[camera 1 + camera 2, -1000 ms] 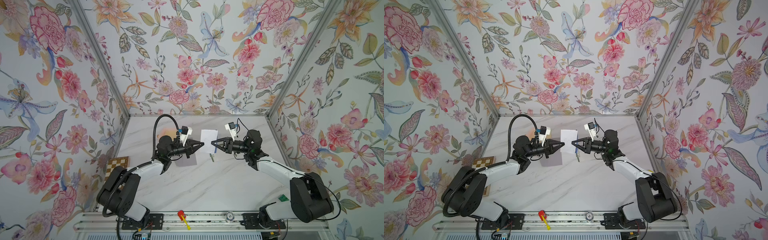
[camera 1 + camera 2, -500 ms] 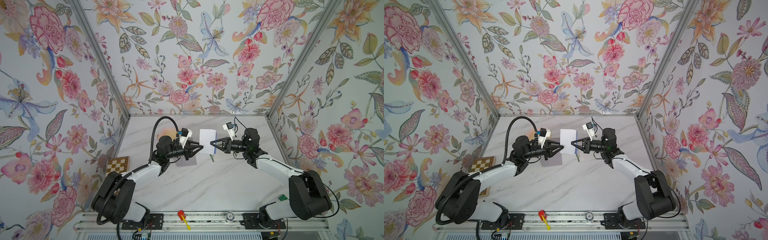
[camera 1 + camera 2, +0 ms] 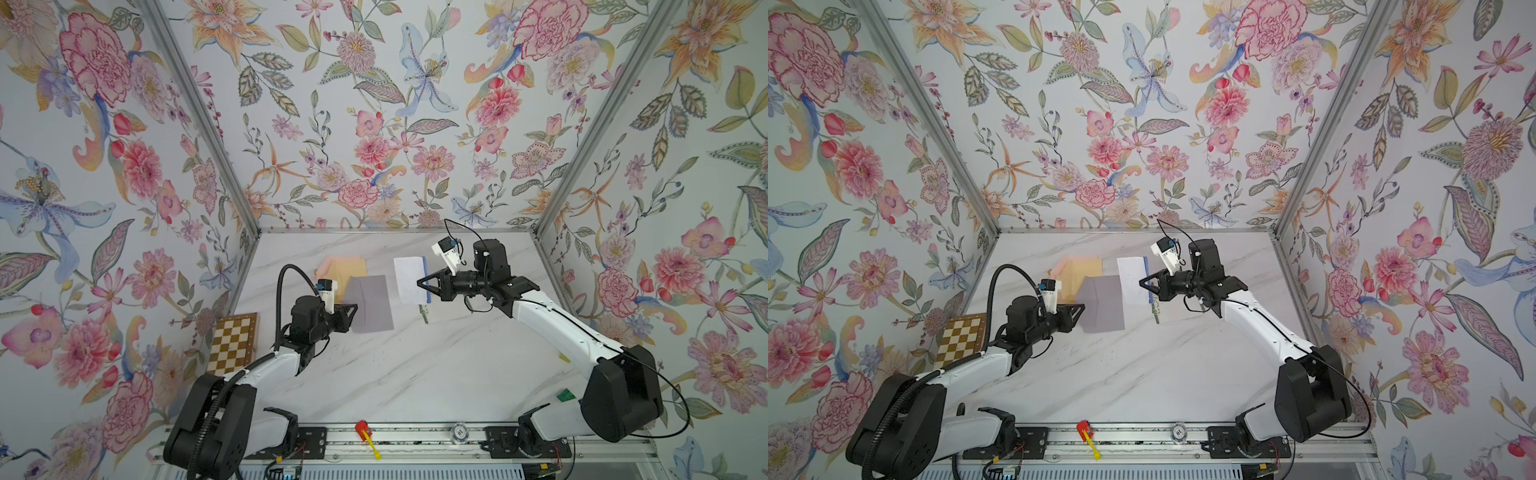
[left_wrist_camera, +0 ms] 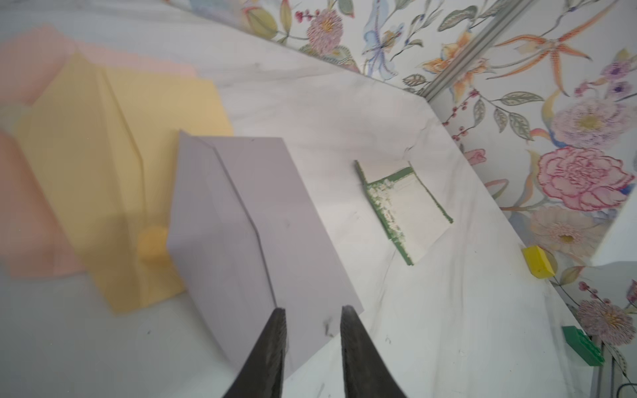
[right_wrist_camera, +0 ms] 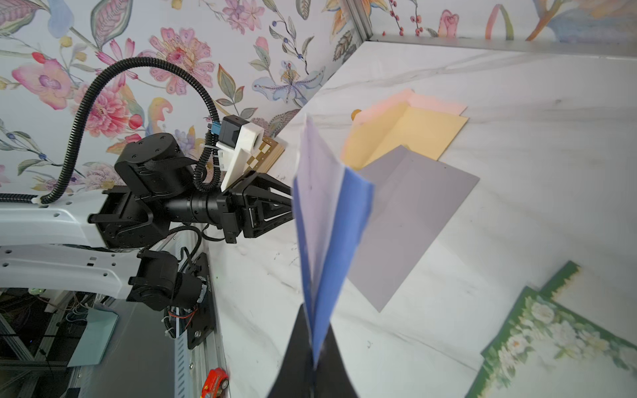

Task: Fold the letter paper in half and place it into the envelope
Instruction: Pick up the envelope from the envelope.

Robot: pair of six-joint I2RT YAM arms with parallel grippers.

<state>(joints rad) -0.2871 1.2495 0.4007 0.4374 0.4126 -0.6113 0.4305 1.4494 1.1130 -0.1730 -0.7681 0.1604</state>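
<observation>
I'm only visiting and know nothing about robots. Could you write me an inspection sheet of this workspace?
Surface: white marble table, no spill seen.
Job's things: folded paper held up off the table; grey envelope flat on it, paper not yet inside.
Clutter: yellow envelope on pink envelope, partly under the grey one; green-edged sheet; chessboard; yellow block; green block.
Grippers: left gripper open, fingers over the grey envelope's near edge, holding nothing; right gripper shut on the paper.
Cables: black hose arches over the left arm; thin cable loops at the right wrist; both clear of the papers.
Surroundings: floral walls on three sides; metal rail in front.
</observation>
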